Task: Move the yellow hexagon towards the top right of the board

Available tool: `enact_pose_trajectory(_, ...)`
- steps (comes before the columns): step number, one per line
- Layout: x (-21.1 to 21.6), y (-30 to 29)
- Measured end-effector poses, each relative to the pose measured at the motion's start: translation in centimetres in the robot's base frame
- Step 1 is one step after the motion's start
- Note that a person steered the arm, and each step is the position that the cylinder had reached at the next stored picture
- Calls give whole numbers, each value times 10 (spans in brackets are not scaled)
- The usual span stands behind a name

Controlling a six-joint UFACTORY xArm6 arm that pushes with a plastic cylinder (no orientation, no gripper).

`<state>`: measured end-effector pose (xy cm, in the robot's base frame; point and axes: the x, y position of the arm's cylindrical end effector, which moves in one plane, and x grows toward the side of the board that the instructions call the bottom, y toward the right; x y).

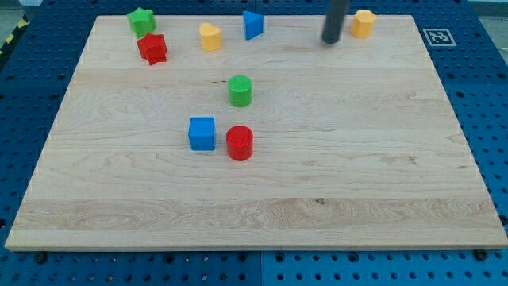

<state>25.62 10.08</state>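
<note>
A wooden worktop (262, 183) on a blue perforated bench (476, 95), seen from the one camera: the arm's dark rod comes down from the view's top edge and the tip (330, 41) sits near the worktop's top edge, just to the view's left of the yellow hexagon (363, 23). Tip and hexagon stand close but apart, with a sliver of bare wood between them. The hexagon lies tight against the top edge, right of centre, with open board running on to the top right corner, where a small black-and-white marker (437, 36) is fixed. There are no jaws on this arm to open or close (only the plain rod, holding nothing).

Along the same top edge, to the view's left of the tip, come a blue block (252, 25) of angular shape, a second yellow block (209, 36) with a rounded top, a red star-like block (152, 48) and, touching it at the far left, a green star-like block (141, 21). A green cylinder (240, 90) stands alone in mid-board. Below it a blue cube (202, 133) and a red cylinder (239, 143) sit side by side, almost touching.

The right half below the hexagon and the bottom third of the pale, grained wood carry nothing. Black-and-yellow tape (12, 36) shows at the view's far left.
</note>
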Motion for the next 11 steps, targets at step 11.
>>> enact_pose_trajectory(11,-17,110)
